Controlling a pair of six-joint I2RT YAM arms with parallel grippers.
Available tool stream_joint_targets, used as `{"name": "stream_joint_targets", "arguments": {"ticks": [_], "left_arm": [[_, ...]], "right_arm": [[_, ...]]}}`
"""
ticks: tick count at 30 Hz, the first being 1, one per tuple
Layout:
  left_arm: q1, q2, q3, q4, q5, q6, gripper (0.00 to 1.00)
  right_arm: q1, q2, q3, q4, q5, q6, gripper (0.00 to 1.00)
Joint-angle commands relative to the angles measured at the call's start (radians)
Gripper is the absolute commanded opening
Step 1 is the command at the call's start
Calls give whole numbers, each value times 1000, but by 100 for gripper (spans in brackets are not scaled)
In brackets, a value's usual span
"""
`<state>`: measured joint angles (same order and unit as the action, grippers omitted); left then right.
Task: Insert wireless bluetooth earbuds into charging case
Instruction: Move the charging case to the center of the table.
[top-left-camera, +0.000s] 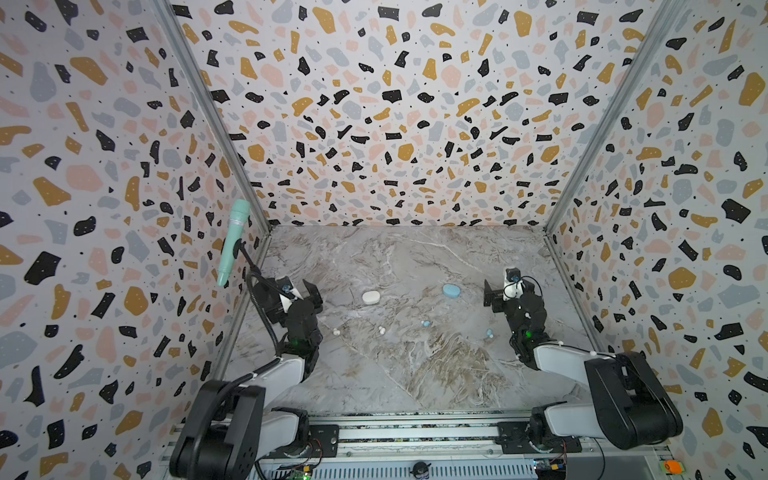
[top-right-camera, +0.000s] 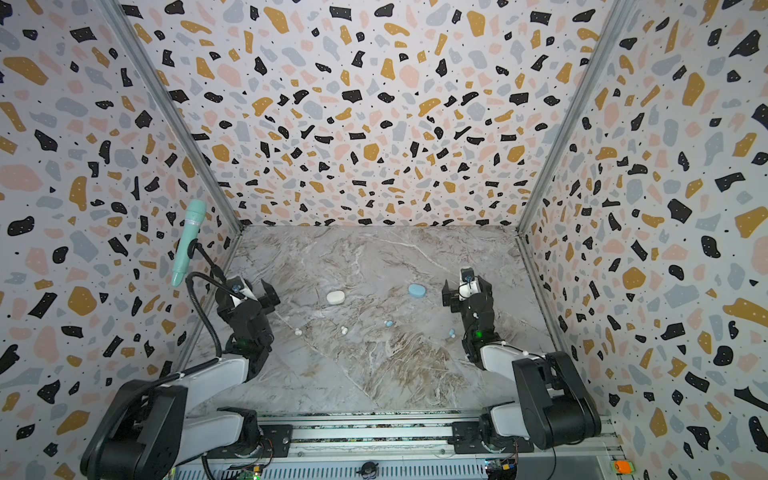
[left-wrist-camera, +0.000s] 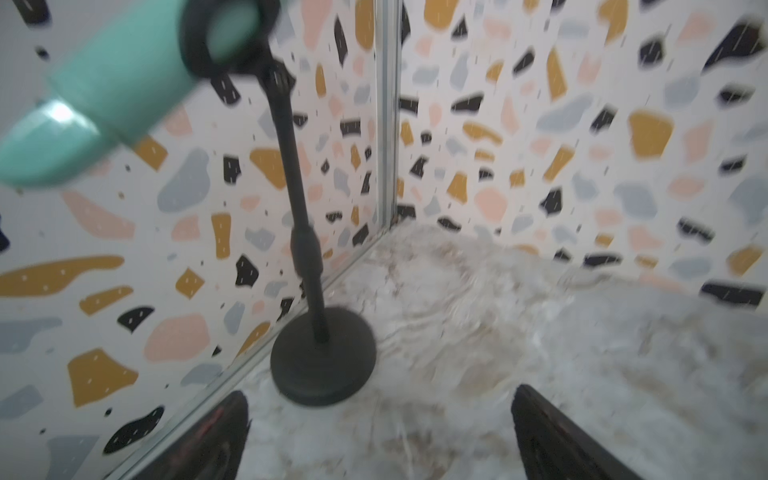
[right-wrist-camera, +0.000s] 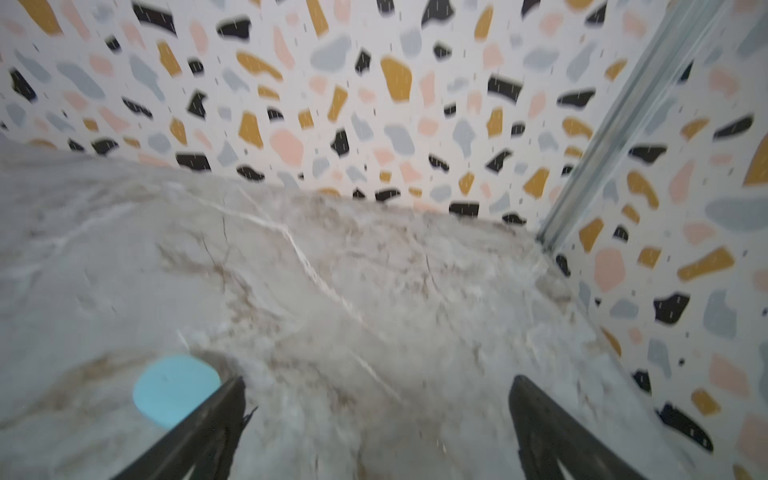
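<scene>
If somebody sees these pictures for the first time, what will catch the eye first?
The speckled terrazzo walls dominate on three sides. A mint-green microphone on a black stand rises by the left wall. On the marble table lie a white case, a blue case and, nearer the front edge, tiny white earbuds and blue earbuds.

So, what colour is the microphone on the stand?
The microphone is mint green, clearest in a top view.

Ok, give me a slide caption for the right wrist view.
Right gripper, jaws open and empty, above the marble table, blue charging case beside it.
</scene>
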<state>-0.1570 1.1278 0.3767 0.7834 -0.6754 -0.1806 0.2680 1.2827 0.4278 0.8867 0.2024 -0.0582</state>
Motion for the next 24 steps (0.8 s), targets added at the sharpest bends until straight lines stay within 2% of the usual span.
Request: {"name": "stream_joint_targets", "arguments": {"ticks": [1,3,5,6,8,9,10,12,15,19,21,24], "left_arm": [[-4,-143,99,-207,1,-207,100],[-3,-189,142,-300,33,-372,100],[2,-222,223,-513,80,-521,100],[4,-228,252,-600,98,-557,100],[5,-239,276,-646,166,-592,100],[6,-247,277,-672,183,-626,100],[7,-258,275,-690,205,-641,100],[7,-270,261,-687,251,-640,100],[5,-257,291,-750,285,-580,100],[5,-250,287,-780,344,-569,100],[5,-248,272,-770,369,-569,100],[4,-218,270,-772,407,-578,100]], "right_arm": [[23,-110,95,-186,107,154,99],[-8,-148,150,-289,87,365,99],[-70,-190,202,-440,11,630,99],[-111,-199,202,-433,-94,693,99],[-196,-197,186,-372,-334,799,99],[-226,-182,177,-304,-448,832,99],[-233,-174,174,-288,-486,857,99],[-228,-179,155,-232,-506,866,99],[-229,-204,130,-221,-469,968,99],[-268,-201,225,-430,-535,1068,99],[-307,-221,214,-422,-576,1097,99],[-336,-267,183,-386,-602,1043,99]]}}
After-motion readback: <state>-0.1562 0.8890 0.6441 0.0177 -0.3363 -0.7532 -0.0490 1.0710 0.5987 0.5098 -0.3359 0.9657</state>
